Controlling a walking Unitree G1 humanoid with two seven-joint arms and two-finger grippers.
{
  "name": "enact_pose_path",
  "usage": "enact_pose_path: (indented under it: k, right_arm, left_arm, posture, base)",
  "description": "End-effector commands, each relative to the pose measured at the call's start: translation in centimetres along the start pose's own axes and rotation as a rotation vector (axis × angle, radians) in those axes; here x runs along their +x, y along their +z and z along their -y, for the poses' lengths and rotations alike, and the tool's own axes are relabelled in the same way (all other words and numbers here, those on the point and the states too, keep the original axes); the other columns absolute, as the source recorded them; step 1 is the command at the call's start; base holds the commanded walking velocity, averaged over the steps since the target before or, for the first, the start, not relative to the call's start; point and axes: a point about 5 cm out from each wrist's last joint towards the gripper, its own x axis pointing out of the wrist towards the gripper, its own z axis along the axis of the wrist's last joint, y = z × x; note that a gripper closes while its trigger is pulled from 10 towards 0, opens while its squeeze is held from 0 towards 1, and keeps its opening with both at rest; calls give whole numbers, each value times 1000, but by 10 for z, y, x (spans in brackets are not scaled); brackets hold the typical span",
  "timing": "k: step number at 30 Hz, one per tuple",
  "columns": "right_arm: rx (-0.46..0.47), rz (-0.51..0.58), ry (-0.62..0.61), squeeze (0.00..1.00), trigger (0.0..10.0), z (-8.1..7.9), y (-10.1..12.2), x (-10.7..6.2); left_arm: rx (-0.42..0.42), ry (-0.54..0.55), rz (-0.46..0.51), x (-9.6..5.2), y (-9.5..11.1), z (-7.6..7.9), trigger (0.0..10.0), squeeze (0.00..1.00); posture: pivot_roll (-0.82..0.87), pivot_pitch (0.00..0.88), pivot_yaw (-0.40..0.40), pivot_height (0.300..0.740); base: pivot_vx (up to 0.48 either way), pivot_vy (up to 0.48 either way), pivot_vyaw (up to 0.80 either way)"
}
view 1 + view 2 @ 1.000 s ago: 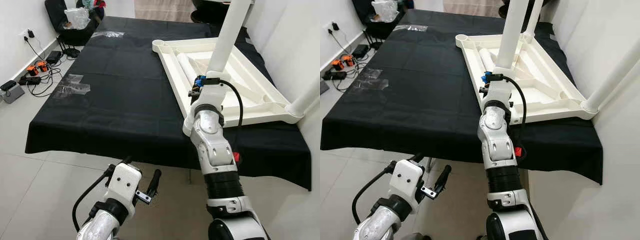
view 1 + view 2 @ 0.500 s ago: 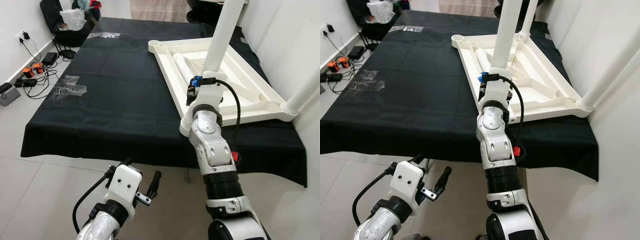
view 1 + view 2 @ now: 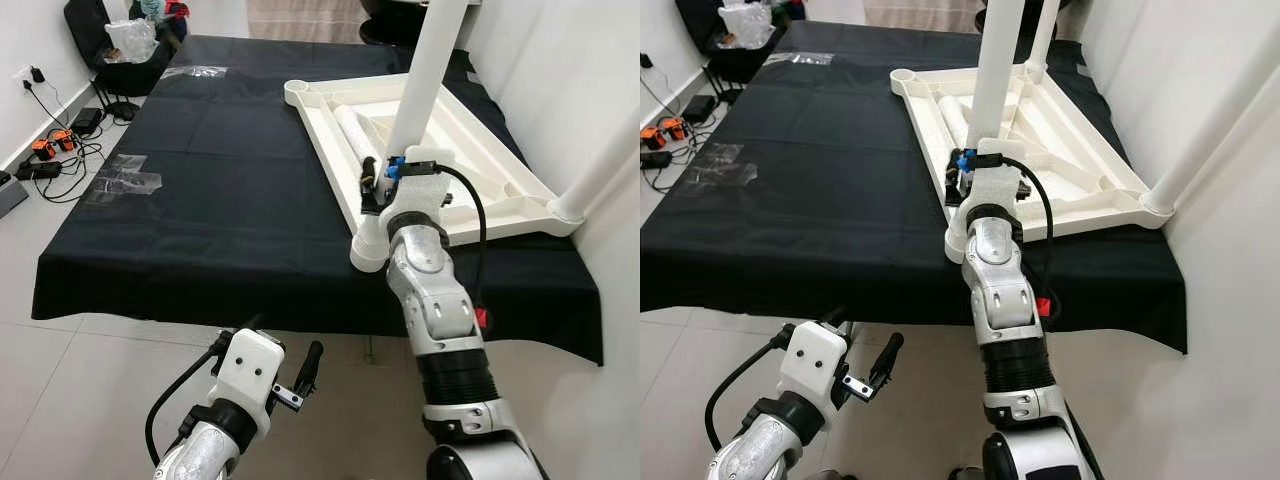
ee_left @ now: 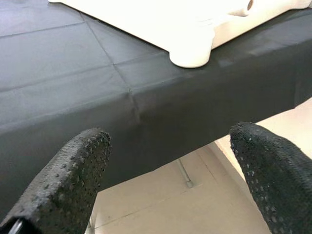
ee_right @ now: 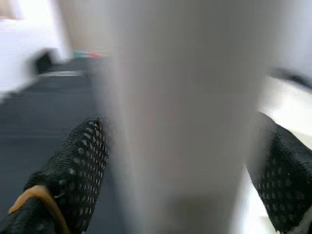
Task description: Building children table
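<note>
A white children's table top [image 3: 480, 170] lies upside down on the black-clothed table [image 3: 200, 200]. A white leg [image 3: 425, 70] stands up from its near left side. My right gripper [image 3: 392, 170] is at the foot of this leg, and in the right wrist view the leg [image 5: 180, 97] stands loose between both black fingers [image 5: 73, 165]. A second leg [image 3: 1210, 130] rises from the near right corner. A loose white cylinder [image 3: 355, 130] lies inside the top. My left gripper [image 3: 275, 345] hangs open in front of the table's front edge, holding nothing [image 4: 165, 161].
Cables and power strips [image 3: 50, 150] lie on the floor at the left. A black chair with a plastic bag [image 3: 125, 40] stands at the far left. Clear plastic wrap [image 3: 120, 180] lies on the cloth. A white wall [image 3: 560, 60] runs close along the right.
The head view has shifted, so the table sits a little more to the left. My right gripper stays at the same leg. The left arm has not moved.
</note>
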Motion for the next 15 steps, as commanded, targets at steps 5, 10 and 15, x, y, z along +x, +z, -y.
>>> enact_pose_path:
  k: [5, 10, 15]
  right_arm:
    - [55, -18, 296, 0, 10000, -2, 5, 3]
    - [-1, -5, 259, 0, 10000, 34, 11, 20]
    - [22, -14, 320, 0, 10000, 45, 14, 28]
  left_arm:
    - [3, -6, -10, -1, -2, 1, 10000, 0]
    - [1, -3, -6, -1, -1, 1, 10000, 0]
    - [1, -2, -6, -1, -1, 1, 10000, 0]
  posture:
    - [73, 141, -81, 740]
    - [73, 142, -83, 740]
    - [74, 142, -84, 740]
  base:
    - [0, 0, 0]
    - [0, 0, 0]
    - [0, 0, 0]
